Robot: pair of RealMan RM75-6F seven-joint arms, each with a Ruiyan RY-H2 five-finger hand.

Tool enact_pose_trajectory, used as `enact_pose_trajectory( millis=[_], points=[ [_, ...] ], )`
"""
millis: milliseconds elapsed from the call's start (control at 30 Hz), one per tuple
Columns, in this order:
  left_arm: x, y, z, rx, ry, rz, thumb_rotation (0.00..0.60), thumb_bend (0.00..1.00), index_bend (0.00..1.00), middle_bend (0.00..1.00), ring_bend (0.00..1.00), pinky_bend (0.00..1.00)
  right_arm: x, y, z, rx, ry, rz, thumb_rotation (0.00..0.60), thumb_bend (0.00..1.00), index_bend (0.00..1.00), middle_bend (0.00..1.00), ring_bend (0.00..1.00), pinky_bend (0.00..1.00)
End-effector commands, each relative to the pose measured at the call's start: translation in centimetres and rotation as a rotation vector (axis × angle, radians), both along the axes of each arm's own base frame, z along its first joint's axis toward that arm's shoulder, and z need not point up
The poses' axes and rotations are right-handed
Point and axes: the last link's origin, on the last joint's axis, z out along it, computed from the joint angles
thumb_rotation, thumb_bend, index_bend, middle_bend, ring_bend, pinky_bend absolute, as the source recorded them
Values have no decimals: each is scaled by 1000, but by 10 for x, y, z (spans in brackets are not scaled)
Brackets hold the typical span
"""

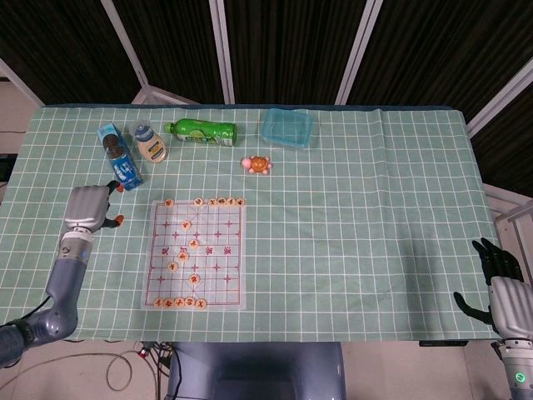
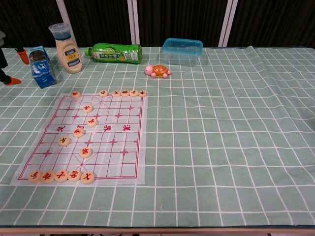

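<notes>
The left hand (image 1: 88,207), fingers apart and nothing held, hangs just near of the blue carton (image 1: 119,165), left of the chess board (image 1: 198,253). The carton could be nudged by a careless reach. The right hand (image 1: 500,282), spread, is kept at the table's near right edge.

From the head view I see my left hand (image 1: 89,208) over the checked tablecloth (image 1: 358,208), holding nothing, just beside the blue carton (image 1: 119,165) and left of the chess board sheet (image 1: 197,252). The round chess pieces (image 1: 179,302) sit in a row along the sheet's near edge, with others scattered across it. My right hand (image 1: 503,292) hangs at the table's near right corner, fingers apart. Along the far side lie a white bottle (image 1: 150,142), a green bottle (image 1: 201,132), a blue plastic box (image 1: 287,127) and a toy turtle (image 1: 258,164).
</notes>
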Motion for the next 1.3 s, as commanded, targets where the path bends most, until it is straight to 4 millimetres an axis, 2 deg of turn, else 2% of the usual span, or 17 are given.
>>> enact_pose_trajectory(
  millis=[33,633,1300],
  points=[
    [8,17,-17,-31,28,9,600,216,359,1000,998,967,0,0,0,2,-4,-5,600,323,0,0,0,0],
    [28,57,-57,-59,72,17,600,198,444,1000,1000,967,-2,-1,0,8,-22,-29,600,323,0,0,0,0],
    [39,73,-91,-132,83,26,600,197,448,1000,999,967,-2,-2,0,10,-52,-38,600,322,0,0,0,0]
  ],
)
